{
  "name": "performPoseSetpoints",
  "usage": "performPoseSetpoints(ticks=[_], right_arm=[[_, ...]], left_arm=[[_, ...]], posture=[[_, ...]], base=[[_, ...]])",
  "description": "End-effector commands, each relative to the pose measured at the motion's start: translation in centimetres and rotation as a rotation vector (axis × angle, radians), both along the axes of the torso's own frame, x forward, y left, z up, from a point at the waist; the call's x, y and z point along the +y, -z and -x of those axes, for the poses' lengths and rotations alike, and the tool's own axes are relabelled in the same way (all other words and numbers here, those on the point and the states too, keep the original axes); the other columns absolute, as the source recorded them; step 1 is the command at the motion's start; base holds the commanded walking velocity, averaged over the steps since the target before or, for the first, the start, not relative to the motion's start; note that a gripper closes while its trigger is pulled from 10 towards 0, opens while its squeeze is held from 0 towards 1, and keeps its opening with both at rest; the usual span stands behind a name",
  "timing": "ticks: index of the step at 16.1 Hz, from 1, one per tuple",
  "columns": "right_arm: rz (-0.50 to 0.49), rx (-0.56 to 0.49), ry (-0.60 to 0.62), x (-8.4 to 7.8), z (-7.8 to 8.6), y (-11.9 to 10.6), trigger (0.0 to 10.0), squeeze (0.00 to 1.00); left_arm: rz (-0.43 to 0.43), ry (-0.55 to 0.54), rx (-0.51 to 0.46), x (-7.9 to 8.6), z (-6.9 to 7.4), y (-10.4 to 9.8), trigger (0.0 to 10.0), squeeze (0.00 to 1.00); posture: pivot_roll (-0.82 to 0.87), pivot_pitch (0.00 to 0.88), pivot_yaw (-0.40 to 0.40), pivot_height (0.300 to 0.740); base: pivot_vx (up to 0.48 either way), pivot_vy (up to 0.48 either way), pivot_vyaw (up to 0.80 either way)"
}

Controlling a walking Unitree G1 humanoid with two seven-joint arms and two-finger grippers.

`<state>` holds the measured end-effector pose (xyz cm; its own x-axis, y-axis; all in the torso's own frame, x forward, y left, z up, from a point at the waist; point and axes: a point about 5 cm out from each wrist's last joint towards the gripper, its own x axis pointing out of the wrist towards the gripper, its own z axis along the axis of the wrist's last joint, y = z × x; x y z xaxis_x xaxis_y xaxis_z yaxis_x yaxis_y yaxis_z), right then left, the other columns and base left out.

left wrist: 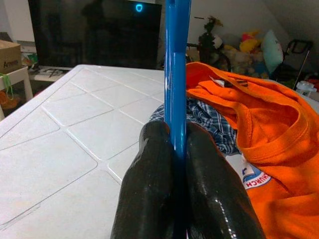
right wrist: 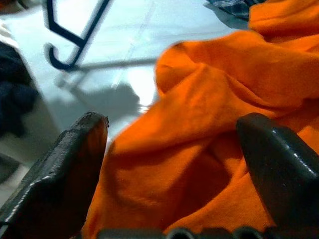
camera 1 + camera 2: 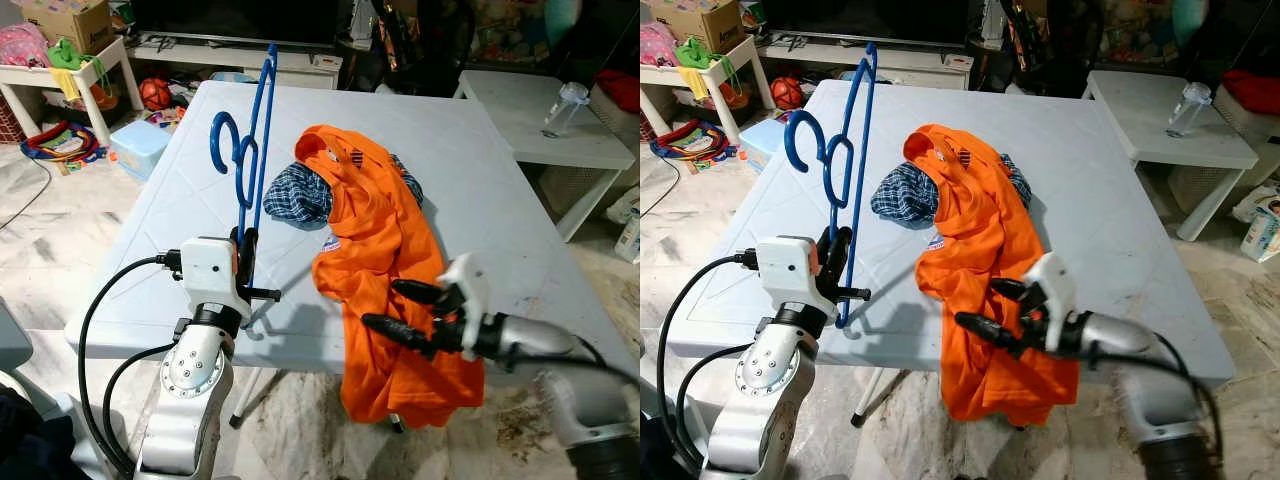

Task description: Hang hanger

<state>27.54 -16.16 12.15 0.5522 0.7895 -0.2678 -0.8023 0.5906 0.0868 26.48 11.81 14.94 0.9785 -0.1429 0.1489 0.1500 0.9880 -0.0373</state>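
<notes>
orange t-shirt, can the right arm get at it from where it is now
Probably yes. The right end effector hangs open just above the orange t-shirt where it drapes over the white table's near edge, with nothing between them. The left end effector is off to the side, shut on the blue hanger.

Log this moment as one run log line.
left claw: shut on blue hanger, held upright | right claw: open over orange shirt | plaid cloth: under shirt on white table

Legible txt: "CHURCH" on shirt patch (shirt tag (image 1: 253, 175) blurry)
</notes>
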Motion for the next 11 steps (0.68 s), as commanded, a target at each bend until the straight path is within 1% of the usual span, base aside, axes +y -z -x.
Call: performPoseSetpoints(ticks=[1, 2, 3, 5, 6, 7, 8, 9, 10, 11], right_arm=[[0.059, -0.062, 0.024, 0.4, 0.0, 0.0, 10.0, 1.0], [0.095, -0.063, 0.029, 0.8, 0.1, 0.4, 10.0, 1.0], [0.156, -0.073, 0.022, 1.1, 0.3, 1.0, 10.0, 1.0], [0.219, -0.083, 0.044, 1.4, 0.3, 2.0, 10.0, 1.0], [0.259, -0.089, 0.056, 1.7, 0.2, 2.6, 2.2, 0.96], [0.286, -0.092, 0.07, 1.9, 0.2, 2.9, 0.0, 0.56], [0.309, -0.092, 0.09, 2.0, 0.1, 3.3, 0.0, 0.0], [0.33, -0.094, 0.139, 2.0, -0.4, 3.5, 0.0, 0.0], [0.335, -0.097, 0.151, 2.0, -0.5, 3.6, 0.0, 0.0], [0.337, -0.108, 0.216, 1.8, -1.2, 3.5, 0.0, 0.0]], left_arm=[[-0.007, 0.007, 0.037, 0.0, 0.2, 0.6, 10.0, 0.0], [-0.008, 0.007, 0.04, 0.1, 0.3, 0.6, 10.0, 0.0], [-0.01, 0.008, 0.037, 0.2, 0.2, 0.4, 10.0, 0.0], [-0.012, 0.007, 0.036, 0.3, 0.1, 0.4, 10.0, 0.0], [-0.014, 0.004, 0.035, 0.4, 0.1, 0.3, 10.0, 0.0], [-0.014, 0.004, 0.035, 0.4, 0.1, 0.3, 10.0, 0.0], [-0.012, 0.004, 0.037, 0.3, 0.1, 0.3, 10.0, 0.0], [-0.011, 0.006, 0.038, 0.2, 0.2, 0.3, 10.0, 0.0], [-0.011, 0.006, 0.038, 0.2, 0.2, 0.3, 10.0, 0.0], [-0.012, 0.006, 0.039, 0.2, 0.2, 0.2, 10.0, 0.0]], posture=[[0.05, 0.084, -0.067, 0.74], [0.05, 0.085, -0.066, 0.74], [0.05, 0.085, -0.065, 0.74], [0.05, 0.085, -0.066, 0.74], [0.05, 0.085, -0.065, 0.74], [0.05, 0.084, -0.064, 0.74], [0.05, 0.084, -0.064, 0.74], [0.05, 0.084, -0.064, 0.74], [0.05, 0.084, -0.064, 0.74], [0.05, 0.084, -0.064, 0.74]], base=[[0.0, 0.0, 0.0], [0.0, 0.0, 0.0], [0.0, 0.0, 0.0], [0.0, 0.0, 0.0], [0.0, 0.0, 0.0], [0.0, 0.0, 0.0], [0.0, 0.0, 0.0], [0.0, 0.0, 0.0], [0.0, 0.0, 0.0], [0.0, 0.0, 0.0]])
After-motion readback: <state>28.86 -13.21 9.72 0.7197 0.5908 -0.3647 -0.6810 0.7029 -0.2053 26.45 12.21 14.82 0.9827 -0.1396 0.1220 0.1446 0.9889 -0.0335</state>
